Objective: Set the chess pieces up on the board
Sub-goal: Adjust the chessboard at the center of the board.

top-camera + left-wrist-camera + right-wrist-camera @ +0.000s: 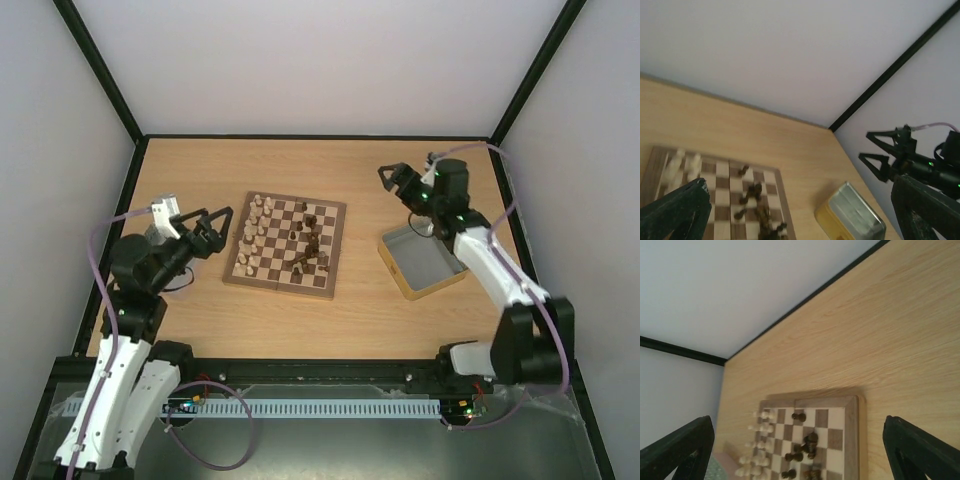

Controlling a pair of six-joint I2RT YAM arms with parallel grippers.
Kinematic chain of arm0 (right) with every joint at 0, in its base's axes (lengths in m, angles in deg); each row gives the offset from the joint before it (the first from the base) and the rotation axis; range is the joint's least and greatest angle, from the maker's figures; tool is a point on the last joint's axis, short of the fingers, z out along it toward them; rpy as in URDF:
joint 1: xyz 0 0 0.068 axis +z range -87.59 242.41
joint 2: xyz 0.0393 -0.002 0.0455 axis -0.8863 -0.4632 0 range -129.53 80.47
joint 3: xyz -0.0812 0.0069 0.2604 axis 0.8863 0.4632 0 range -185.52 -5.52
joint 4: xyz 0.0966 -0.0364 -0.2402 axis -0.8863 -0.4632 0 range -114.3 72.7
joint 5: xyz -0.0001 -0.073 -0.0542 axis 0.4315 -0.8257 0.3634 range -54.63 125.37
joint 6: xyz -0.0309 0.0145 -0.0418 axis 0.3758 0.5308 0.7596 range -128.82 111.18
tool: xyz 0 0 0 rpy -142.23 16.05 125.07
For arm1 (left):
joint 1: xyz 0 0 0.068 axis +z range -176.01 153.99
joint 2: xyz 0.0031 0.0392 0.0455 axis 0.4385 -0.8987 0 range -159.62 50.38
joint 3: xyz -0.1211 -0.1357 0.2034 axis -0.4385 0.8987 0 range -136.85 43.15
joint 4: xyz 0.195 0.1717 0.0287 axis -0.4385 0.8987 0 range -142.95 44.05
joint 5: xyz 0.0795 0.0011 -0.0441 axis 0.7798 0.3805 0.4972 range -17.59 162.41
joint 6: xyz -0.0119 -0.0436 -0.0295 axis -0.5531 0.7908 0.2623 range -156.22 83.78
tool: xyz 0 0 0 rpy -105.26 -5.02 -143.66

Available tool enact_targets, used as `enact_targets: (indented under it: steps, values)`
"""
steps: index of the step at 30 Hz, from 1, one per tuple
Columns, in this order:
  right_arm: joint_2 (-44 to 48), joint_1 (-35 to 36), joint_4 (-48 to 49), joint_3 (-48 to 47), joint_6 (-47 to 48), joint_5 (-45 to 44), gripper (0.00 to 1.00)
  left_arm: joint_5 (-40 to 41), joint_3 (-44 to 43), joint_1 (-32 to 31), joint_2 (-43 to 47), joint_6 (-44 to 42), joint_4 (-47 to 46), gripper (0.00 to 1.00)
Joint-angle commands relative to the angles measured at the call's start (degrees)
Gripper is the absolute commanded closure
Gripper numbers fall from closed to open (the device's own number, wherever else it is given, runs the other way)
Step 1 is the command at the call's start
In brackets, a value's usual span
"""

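Observation:
The board (280, 287) lies left of centre on the table. Cream chess pieces (254, 235) stand in two rows along its left side. Dark chess pieces (310, 242) are bunched in its middle and right part, some lying on their sides. My left gripper (216, 229) hovers open just off the board's left edge, holding nothing. My right gripper (392, 179) hangs open and empty to the right of the board, above the table. The left wrist view shows the dark pieces (757, 194) and the cream ones (683, 163) between its fingers (677, 212). The right wrist view shows the board (852, 432) below.
A silver metal tray (426, 257) with a yellow side sits on the table right of the board, under the right arm; it also shows as the tray (852, 216) in the left wrist view. Black frame posts and pale walls enclose the table.

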Motion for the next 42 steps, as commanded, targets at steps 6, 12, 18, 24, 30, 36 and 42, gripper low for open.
enact_targets:
  steps: [6,12,18,24,30,36,42]
  values:
    - [-26.5,7.1,0.7,-18.6,5.9,-8.3,0.15,-0.8,-2.8,0.3,-9.3,6.6,25.1,0.00]
    - [-41.1,9.7,-5.2,-30.0,8.2,-9.0,0.32,3.0,7.0,-2.8,-9.3,15.1,21.2,0.07]
    - [-49.1,10.6,-7.8,-34.9,10.6,-7.0,0.39,11.1,11.4,-10.3,-14.9,21.5,18.8,0.12]
    - [-53.2,10.6,-8.8,-36.0,13.4,-4.2,0.42,9.3,15.7,-11.6,-21.8,25.2,10.3,0.15]
    - [-56.8,10.6,-10.4,-37.7,15.1,-2.5,0.58,10.0,15.9,-11.7,-26.6,24.8,6.9,0.25]
    - [-56.0,10.7,-11.5,-35.5,17.3,-1.4,0.66,11.1,16.6,-11.7,-29.8,24.9,3.3,0.34]
    - [-53.2,10.7,-10.5,-29.9,18.2,1.3,0.70,11.3,17.2,-11.7,-33.0,23.8,-0.8,0.38]
